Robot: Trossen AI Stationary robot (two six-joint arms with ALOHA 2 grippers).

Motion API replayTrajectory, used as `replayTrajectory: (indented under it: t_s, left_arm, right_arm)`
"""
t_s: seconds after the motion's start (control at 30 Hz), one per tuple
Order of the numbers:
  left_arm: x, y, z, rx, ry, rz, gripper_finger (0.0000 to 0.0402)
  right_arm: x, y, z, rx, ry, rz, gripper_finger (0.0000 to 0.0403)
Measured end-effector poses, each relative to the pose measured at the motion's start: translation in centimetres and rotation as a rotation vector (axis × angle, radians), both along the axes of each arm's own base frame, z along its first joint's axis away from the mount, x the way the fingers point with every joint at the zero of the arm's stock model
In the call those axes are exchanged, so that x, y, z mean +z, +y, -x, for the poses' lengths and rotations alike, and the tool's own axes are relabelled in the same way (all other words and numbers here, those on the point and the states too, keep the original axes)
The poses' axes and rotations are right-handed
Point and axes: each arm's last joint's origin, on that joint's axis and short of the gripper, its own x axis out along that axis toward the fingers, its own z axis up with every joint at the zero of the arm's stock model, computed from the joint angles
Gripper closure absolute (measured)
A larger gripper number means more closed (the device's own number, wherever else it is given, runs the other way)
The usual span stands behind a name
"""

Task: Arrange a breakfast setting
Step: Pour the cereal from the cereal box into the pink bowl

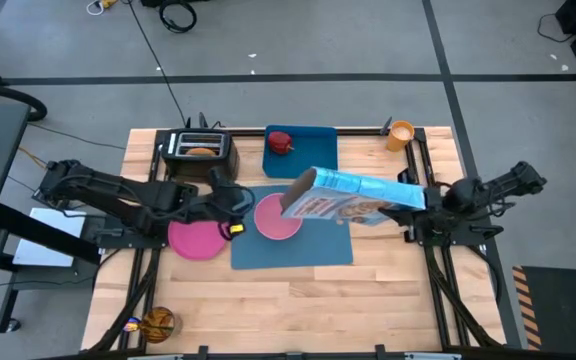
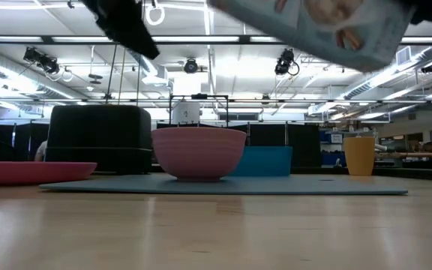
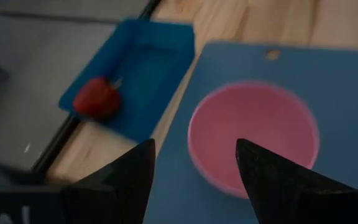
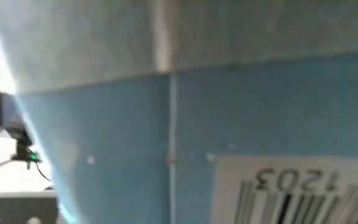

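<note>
The right gripper [image 1: 420, 199] grips a blue cereal box [image 1: 353, 196], tilted above the pink bowl [image 1: 278, 217] on the blue mat [image 1: 313, 245]. The left gripper [image 1: 236, 203] hovers just beside the bowl, fingers [image 3: 123, 180] apart and empty. The pink plate [image 1: 196, 239] lies beside the mat

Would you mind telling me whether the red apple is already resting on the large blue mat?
No, the red apple sits on the smaller blue tray, beyond the large blue mat that holds the pink bowl.
</note>
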Motion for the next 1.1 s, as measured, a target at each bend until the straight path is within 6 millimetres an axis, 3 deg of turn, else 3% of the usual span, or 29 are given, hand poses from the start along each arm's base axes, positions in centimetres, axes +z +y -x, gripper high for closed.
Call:
replayTrajectory:
  t_s: [0.17,0.4,0.63,0.8,1.1]
  left_arm:
    - [-1.0,1.3,-0.3,0.029,0.060,0.134,0.0169]
    - [-3.3,2.6,-1.9,0.059,0.169,0.140,0.0169]
    - [-5.0,2.6,-2.9,0.050,0.257,0.120,0.0169]
    - [-5.3,2.6,-3.0,0.051,0.268,0.118,0.0169]
    - [-5.3,2.6,-2.8,0.052,0.292,0.116,0.0169]
  right_arm:
    - [-1.9,-0.1,-0.4,-0.069,0.142,0.014,0.0246]
    - [-2.2,0.0,-0.8,-0.087,0.228,0.009,0.0246]
    - [-0.4,0.2,-1.5,-0.089,0.304,0.000,0.0246]
    - [0.2,0.3,-2.7,-0.110,0.415,0.041,0.0246]
    - [3.3,0.3,-5.5,-0.086,0.536,0.118,0.0246]
